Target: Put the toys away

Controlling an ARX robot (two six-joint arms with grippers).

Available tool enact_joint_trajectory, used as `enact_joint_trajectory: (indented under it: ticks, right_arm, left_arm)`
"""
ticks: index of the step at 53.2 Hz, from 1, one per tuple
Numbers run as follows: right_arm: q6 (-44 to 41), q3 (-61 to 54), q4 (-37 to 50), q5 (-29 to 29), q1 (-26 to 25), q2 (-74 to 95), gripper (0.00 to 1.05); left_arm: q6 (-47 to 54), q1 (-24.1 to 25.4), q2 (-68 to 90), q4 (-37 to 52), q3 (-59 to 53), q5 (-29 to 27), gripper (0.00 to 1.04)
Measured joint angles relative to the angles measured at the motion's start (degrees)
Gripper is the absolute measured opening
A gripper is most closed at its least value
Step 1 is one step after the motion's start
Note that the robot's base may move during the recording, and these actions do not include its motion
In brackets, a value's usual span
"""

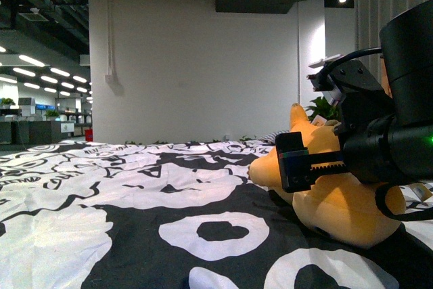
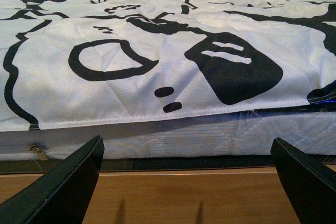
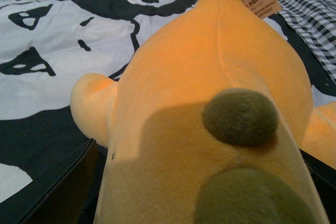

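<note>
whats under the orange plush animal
The orange-yellow plush animal lies on a black-and-white patterned bed cover. Its body hides the cover directly beneath, so anything tucked there cannot be seen.

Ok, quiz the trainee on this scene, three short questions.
1. True or false: the left hand holds the plush.
2. The plush lies on: A) a patterned sheet; B) a wooden floor; C) a tray.
3. Which hand has the plush between its fingers?
Key: 1 false; 2 A; 3 the right hand.
</note>
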Motion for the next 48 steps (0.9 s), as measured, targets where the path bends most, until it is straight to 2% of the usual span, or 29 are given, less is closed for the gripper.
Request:
enact_joint_trajectory:
  ticks: [14,31,36,42,48]
  right_arm:
    - [0.17,-2.58,-1.4,-1.09,-1.29,-0.22,1.04]
    - [1.16,-4.74,-0.63,-1.44,-0.59,-4.79,0.45]
    - [3.02,-5.66,-0.63,-3.3,-0.07,-8.35,0.32]
    - [4.33,-6.91,-0.66,-5.33,0.31,-13.38,0.22]
    - [5.62,-8.02,-0.72,-6.62,0.2,-18.99,0.2]
  left_arm:
    - [0.0,0.0,0.0,0.0,0.0,0.0,0.99]
    - [0.0,0.0,0.0,0.0,0.0,0.0,0.99]
    - [0.0,0.0,0.0,0.0,0.0,0.0,0.99]
    - [0.0,0.0,0.0,0.0,0.0,0.0,0.99]
    - [0.0,0.0,0.0,0.0,0.02,0.0,0.99]
